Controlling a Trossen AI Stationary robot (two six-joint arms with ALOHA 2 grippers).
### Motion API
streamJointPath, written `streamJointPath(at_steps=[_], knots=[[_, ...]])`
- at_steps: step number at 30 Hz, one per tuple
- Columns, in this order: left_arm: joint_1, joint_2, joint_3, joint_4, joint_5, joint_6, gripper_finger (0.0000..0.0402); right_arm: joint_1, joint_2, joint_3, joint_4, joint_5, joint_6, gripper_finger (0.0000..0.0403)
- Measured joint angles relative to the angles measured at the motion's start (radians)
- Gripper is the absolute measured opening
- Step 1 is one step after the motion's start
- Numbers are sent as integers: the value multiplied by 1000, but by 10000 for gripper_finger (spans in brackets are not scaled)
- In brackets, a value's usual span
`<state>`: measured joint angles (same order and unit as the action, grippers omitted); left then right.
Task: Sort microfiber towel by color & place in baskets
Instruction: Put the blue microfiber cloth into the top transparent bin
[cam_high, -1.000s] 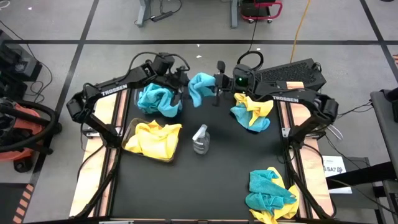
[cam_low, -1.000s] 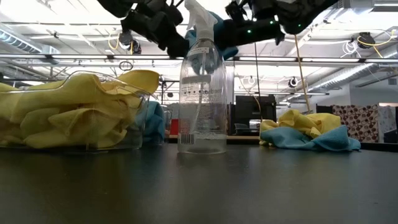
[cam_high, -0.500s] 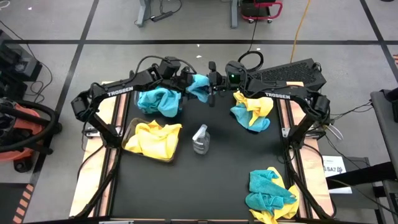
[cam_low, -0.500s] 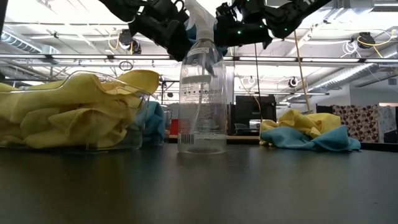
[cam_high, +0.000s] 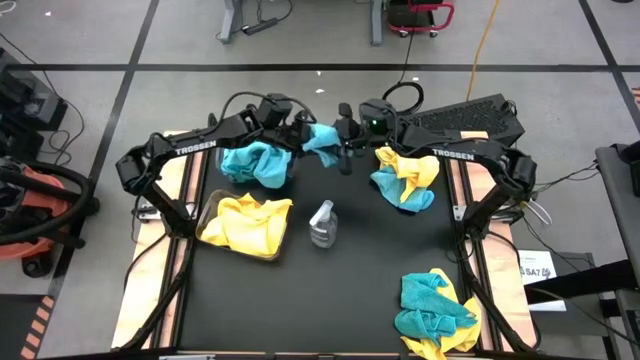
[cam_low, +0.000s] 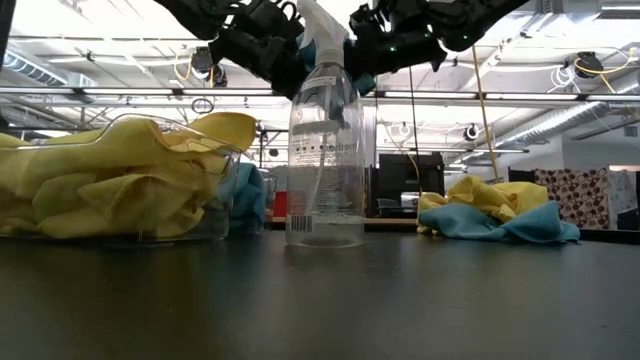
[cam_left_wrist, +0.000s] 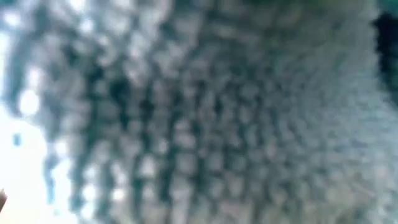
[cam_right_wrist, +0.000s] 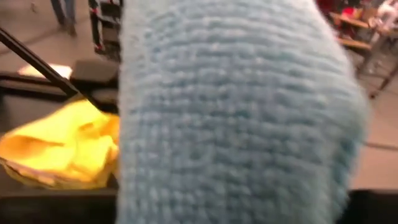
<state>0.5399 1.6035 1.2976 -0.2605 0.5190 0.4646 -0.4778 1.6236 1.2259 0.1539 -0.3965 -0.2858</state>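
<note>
High view is showing both grippers meeting over the far middle of the table, with a teal-blue towel (cam_high: 322, 139) hanging between the left gripper (cam_high: 298, 134) and the right gripper (cam_high: 345, 140). Both wrist cameras are filling with blue pile, so the cloth is pressing close to each, but I cannot tell whether either pair of fingers is clamped on it or parted. If this is a hand-over, the risk is one side letting go before the other is gripping, dropping the towel onto the bare table short of the blue basket (cam_high: 255, 162), or onto the spray bottle (cam_high: 322, 223) standing nearer the front. The far-left basket is holding teal-blue cloths; the yellow basket (cam_high: 245, 222) in front of it is holding yellow ones. Two mixed heaps are waiting unsorted: one on the far right (cam_high: 404, 178) and one at the near right corner (cam_high: 434, 310).
</note>
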Motion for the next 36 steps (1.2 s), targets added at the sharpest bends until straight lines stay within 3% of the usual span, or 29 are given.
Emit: streamJointPath(at_steps=[7,12,16,19,24,29,36], knots=[[67,-59,0,-138,-72,20,16,-1,-54,-2,-124,143,-61,255],[106,-157,2,-227,-190,47,15,-3,-80,-2,-192,201,-75,295],[127,-225,2,-358,-347,76,14,-8,-82,-2,-228,219,-75,299],[147,-253,2,-478,-402,76,14,-14,-81,-3,-246,219,-76,299],[162,-249,2,-630,-483,24,14,-14,-81,-3,-244,219,-75,298],[161,-208,2,-708,-652,-17,14,-13,-81,2,-250,215,-65,298],[179,-135,-71,-725,-697,-38,14,-5,-81,2,-320,213,-56,298]])
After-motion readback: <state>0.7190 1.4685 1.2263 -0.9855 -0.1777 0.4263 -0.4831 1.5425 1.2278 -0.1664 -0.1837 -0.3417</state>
